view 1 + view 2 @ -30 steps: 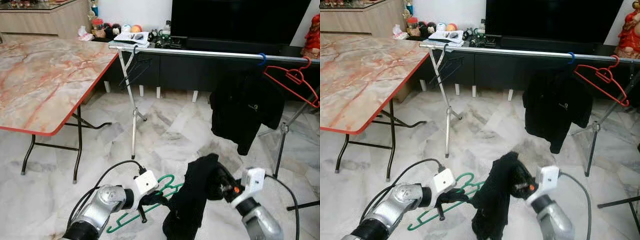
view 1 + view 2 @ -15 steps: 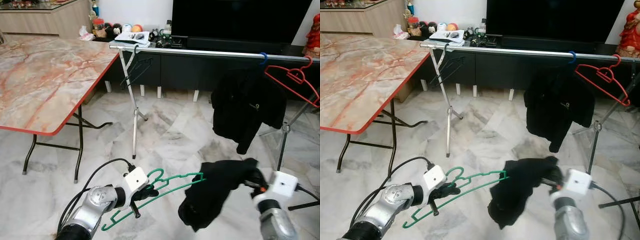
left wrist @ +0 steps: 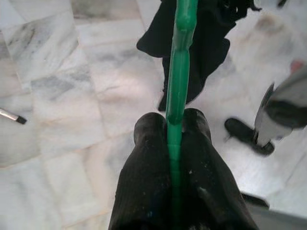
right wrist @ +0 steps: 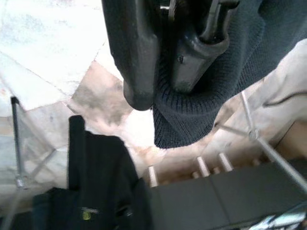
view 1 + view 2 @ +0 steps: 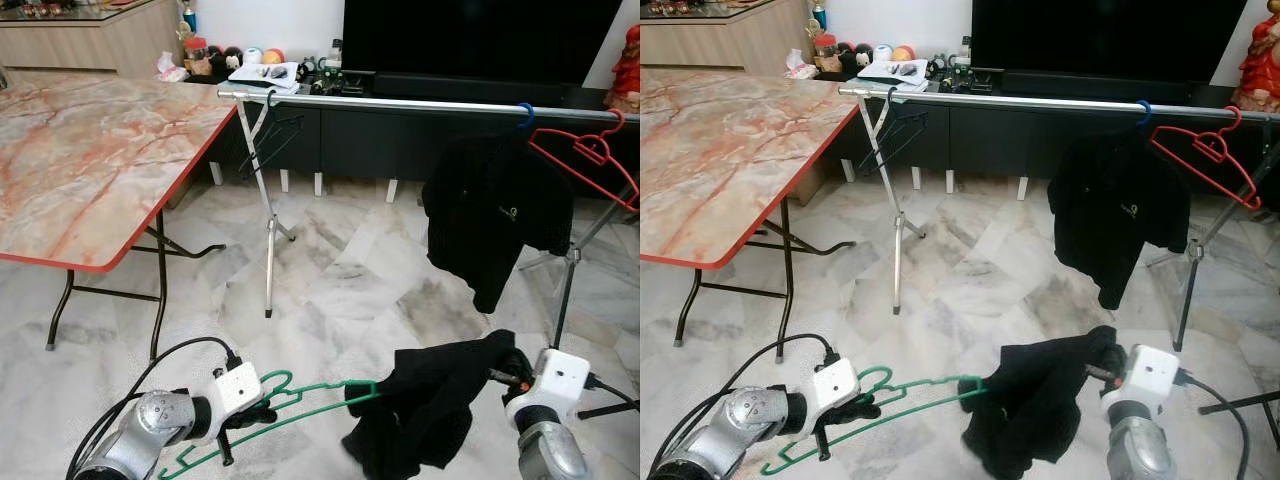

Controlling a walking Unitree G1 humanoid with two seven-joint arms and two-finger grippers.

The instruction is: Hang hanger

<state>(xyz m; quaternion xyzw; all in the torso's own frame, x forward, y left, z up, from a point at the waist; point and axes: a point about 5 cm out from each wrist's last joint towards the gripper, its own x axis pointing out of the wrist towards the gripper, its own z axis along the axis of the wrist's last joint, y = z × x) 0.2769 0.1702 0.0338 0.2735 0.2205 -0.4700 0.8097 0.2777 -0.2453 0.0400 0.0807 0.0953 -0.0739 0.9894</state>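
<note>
So, early stage: left gripper (image 5: 243,413) clamped on the green hanger (image 5: 300,398) held low over the floor, right gripper (image 5: 505,377) pinching the black garment (image 5: 430,400) not yet threaded on its far end, rail (image 5: 420,105) well apart, hanging not yet done.

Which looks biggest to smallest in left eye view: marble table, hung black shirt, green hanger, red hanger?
1. marble table
2. hung black shirt
3. green hanger, nearer the camera, so its rank against the shirt is unsure
4. red hanger, cut off at the frame edge
</note>
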